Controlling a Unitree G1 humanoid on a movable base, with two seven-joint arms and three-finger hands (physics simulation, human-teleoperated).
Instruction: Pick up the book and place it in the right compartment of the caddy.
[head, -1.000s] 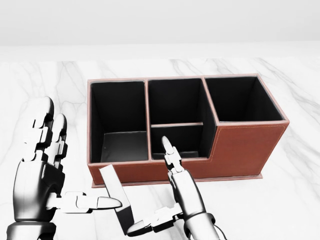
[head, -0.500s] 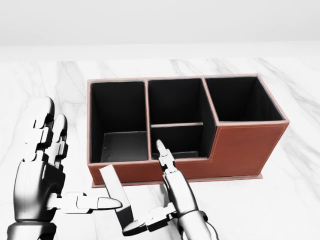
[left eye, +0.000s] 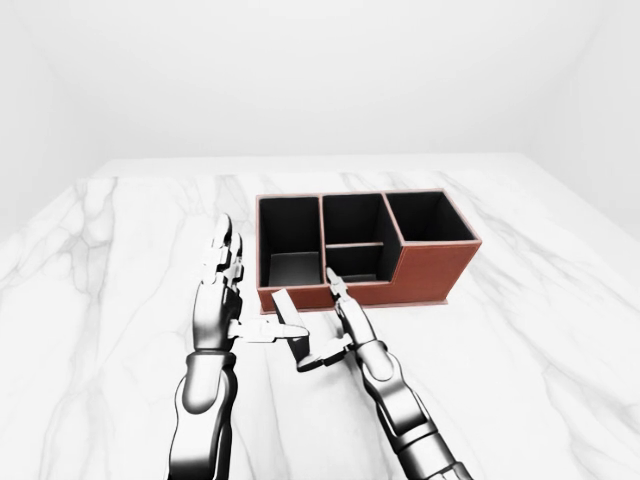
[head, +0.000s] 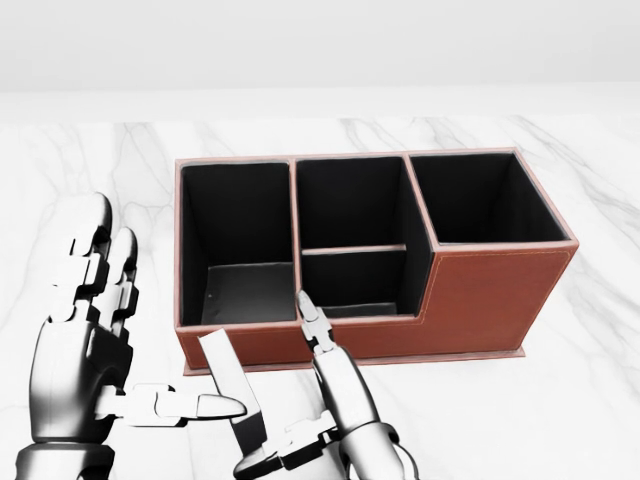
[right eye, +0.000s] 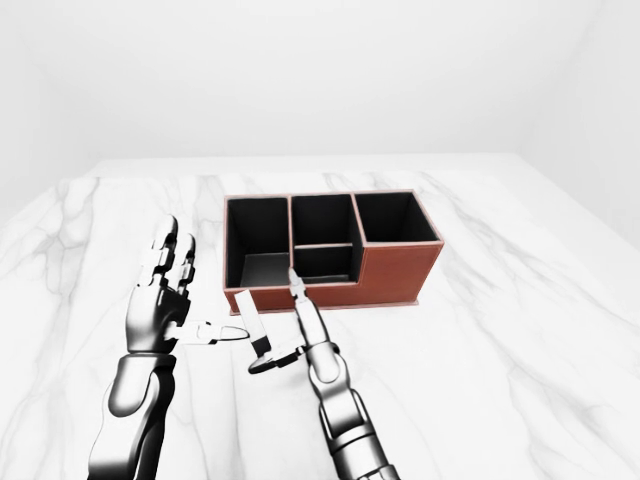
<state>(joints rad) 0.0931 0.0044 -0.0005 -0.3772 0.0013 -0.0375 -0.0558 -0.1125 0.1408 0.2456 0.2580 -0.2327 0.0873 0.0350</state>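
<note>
A thin pale book (head: 236, 388) stands on its edge, leaning, just below the caddy's left end in the head view. The caddy (head: 490, 290) is brown leather with black insides; its right compartment (head: 478, 200) is empty. My left hand (head: 145, 335) is open at the lower left, fingers upright and the thumb tip hovering above the book. My right hand (head: 285, 390) is open on the book's right side. Its thumb lies against the book's lower end and its forefinger points up towards the caddy's wall.
The caddy also has an empty left compartment (head: 235, 225) and a middle one split by a low divider (head: 355, 249). Everything rests on a white marble table (head: 600, 400), with a plain white wall beyond its far edge (left eye: 300, 100).
My right hand has slid left, closer to the book, with its thumb now at the book's lower end. The left hand, the book and the caddy have stayed put.
</note>
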